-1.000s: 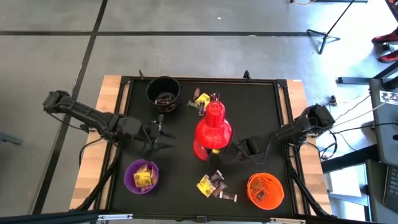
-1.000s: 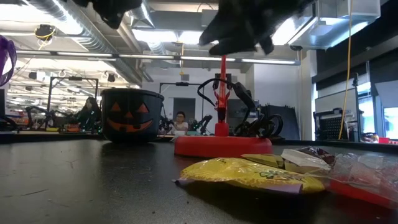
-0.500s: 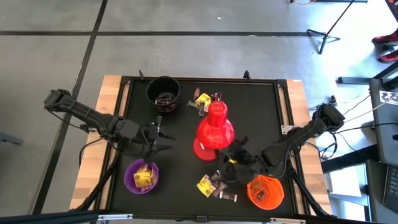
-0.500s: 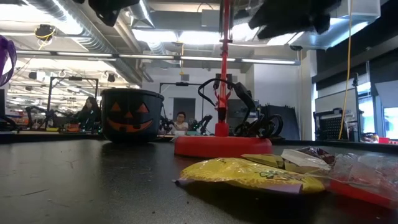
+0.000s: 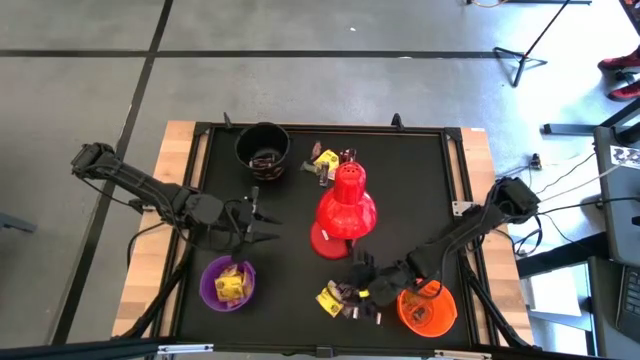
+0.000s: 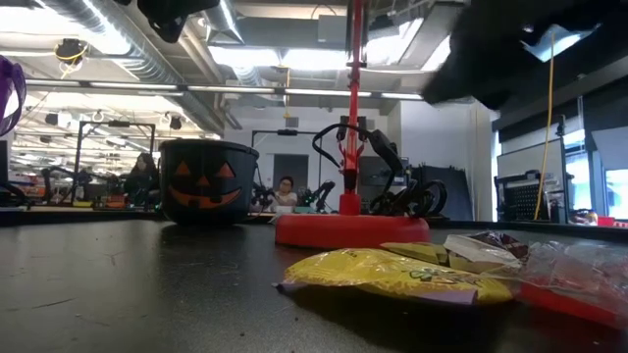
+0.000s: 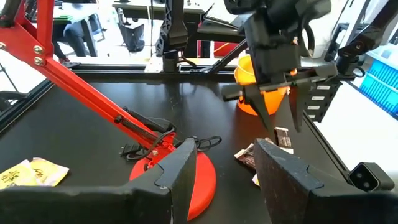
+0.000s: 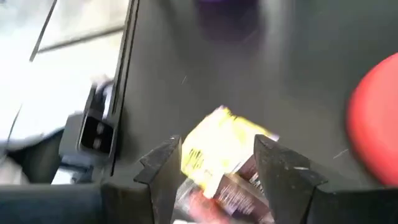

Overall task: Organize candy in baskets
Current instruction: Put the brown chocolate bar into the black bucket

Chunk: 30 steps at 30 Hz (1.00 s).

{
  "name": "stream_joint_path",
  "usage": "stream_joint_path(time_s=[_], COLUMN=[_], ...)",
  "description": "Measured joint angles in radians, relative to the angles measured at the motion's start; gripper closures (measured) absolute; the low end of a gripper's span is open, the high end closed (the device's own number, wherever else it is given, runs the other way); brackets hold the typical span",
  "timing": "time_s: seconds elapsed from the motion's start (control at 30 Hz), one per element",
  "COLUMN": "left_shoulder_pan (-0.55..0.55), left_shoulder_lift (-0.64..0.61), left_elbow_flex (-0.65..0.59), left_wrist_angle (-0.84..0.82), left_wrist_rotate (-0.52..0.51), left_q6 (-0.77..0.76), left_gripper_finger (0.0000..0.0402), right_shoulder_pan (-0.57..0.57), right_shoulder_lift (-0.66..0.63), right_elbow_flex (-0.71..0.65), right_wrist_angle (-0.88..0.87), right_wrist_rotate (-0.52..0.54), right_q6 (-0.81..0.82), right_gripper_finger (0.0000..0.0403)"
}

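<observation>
Candy [image 5: 338,298] heap lies flat beneath parted right gripper [image 5: 362,296].

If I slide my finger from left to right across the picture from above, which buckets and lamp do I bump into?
Purple bucket → black bucket → red lamp → orange bucket.

black bucket [image 5: 262,148], purple bucket [image 5: 228,282], orange bucket [image 5: 428,306], scattered candy [image 5: 336,297]

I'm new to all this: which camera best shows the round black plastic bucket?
The low view: the round black plastic bucket stands side-on, its orange pumpkin face plain. The high view shows only its rim and inside from straight above. Neither wrist view shows it.
</observation>
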Motion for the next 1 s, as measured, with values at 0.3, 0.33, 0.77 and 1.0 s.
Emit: stream_joint_path(time_s=[0.3,0.33,0.77,1.0], left_shoulder_pan=[0.0,0.0,0.0,0.0], left_shoulder_lift=[0.0,0.0,0.0,0.0], left_elbow_flex=[0.0,0.0,0.0,0.0], left_wrist_angle=[0.0,0.0,-0.007,-0.008], left_wrist_rotate=[0.0,0.0,-0.006,-0.006], left_q6=[0.002,0.003,0.003,0.001], left_gripper_finger=[0.0249,0.0249,0.0249,0.0249], right_shoulder_pan=[-0.002,-0.002,-0.024,-0.041], right_shoulder_lift=[0.077,0.083,0.128,0.128], right_elbow_flex=[0.0,0.0,0.0,0.0], right_wrist_angle=[-0.032,-0.034,-0.156,-0.158], right_wrist_rotate=[-0.074,-0.079,-0.017,0.012], right_q6=[0.002,0.002,0.019,-0.002], right_gripper_finger=[0.0205,0.0205,0.0206,0.0265])
